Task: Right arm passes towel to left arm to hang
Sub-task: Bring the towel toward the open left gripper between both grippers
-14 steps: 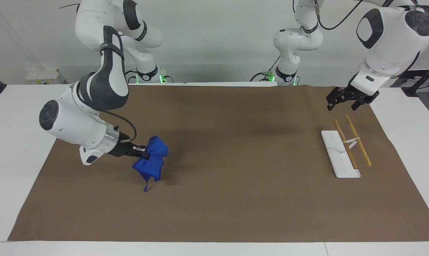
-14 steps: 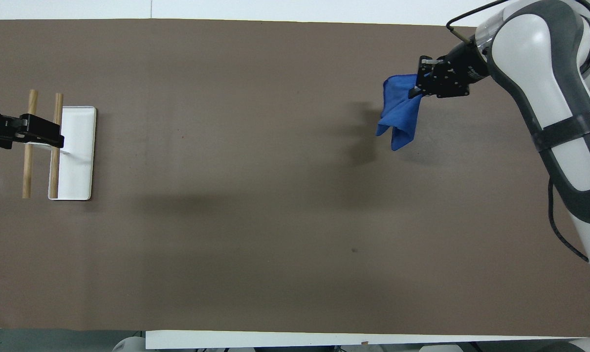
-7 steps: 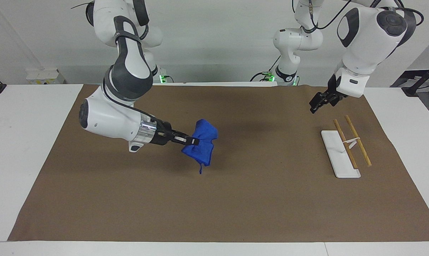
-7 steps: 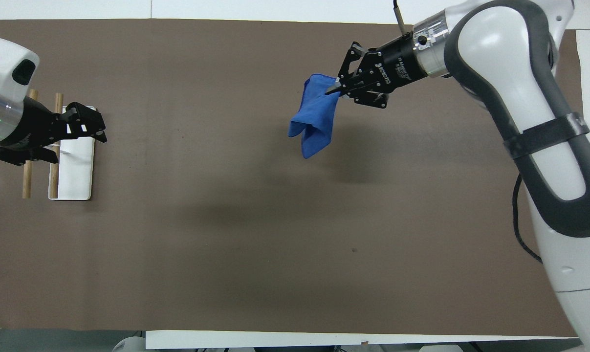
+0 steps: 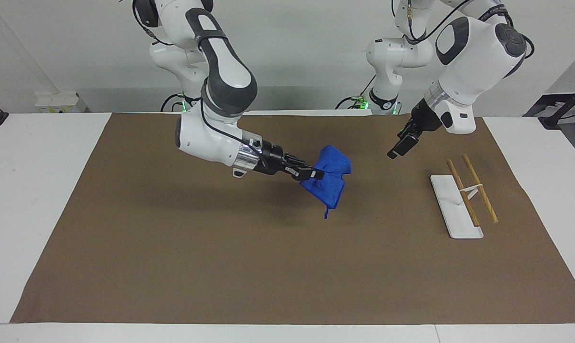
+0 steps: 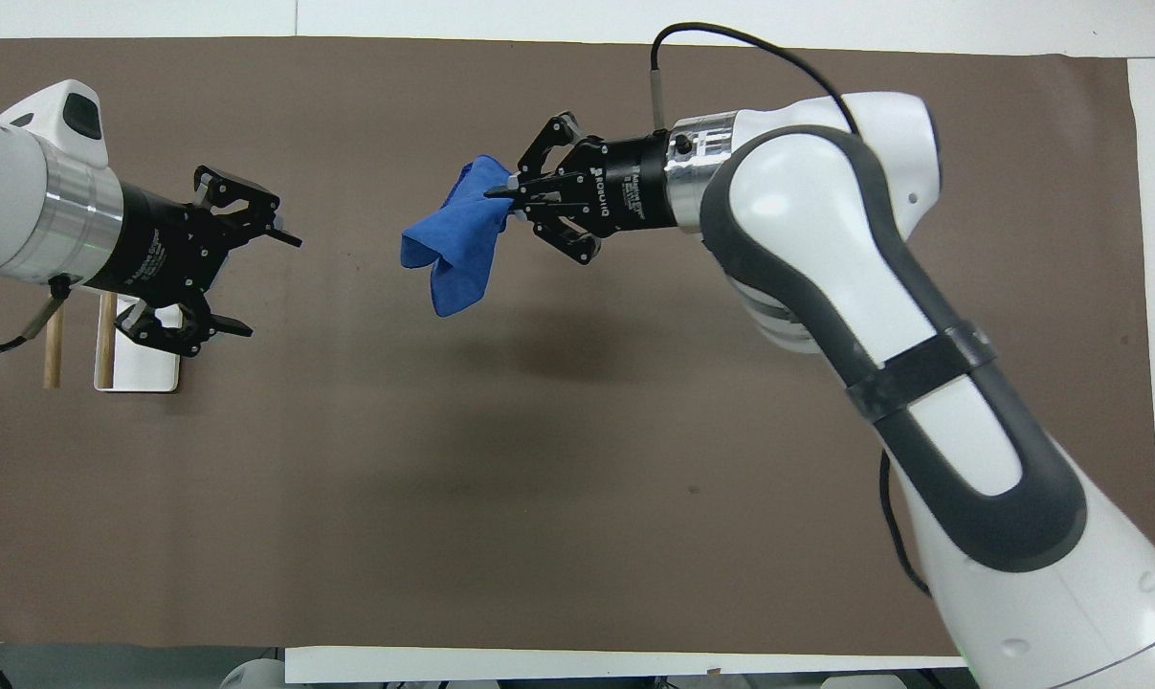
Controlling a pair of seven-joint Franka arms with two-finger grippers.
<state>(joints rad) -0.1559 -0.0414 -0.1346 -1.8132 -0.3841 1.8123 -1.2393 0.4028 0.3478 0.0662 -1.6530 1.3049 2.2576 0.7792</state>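
- The right gripper (image 5: 316, 174) has its fingers (image 6: 502, 191) clenched on a bunched edge of the towel (image 5: 330, 181), held in the air over the middle of the brown mat (image 5: 220, 247) on the counter (image 5: 30, 190).
- The towel droops below the grip, its thin loop (image 5: 326, 213) dangling lowest, clear of the mat.
- The left gripper (image 6: 252, 273) hangs near the towel but apart from it, fingers (image 6: 285, 236) spread wide and released.
- Toward the left arm's end stands the white rack (image 5: 456, 205) with two wooden rods (image 5: 480, 195).
- Risk, as I judge it: the cloth hangs slack and folded, so the left fingers could close on a thin fold or miss; an early release would drop it.
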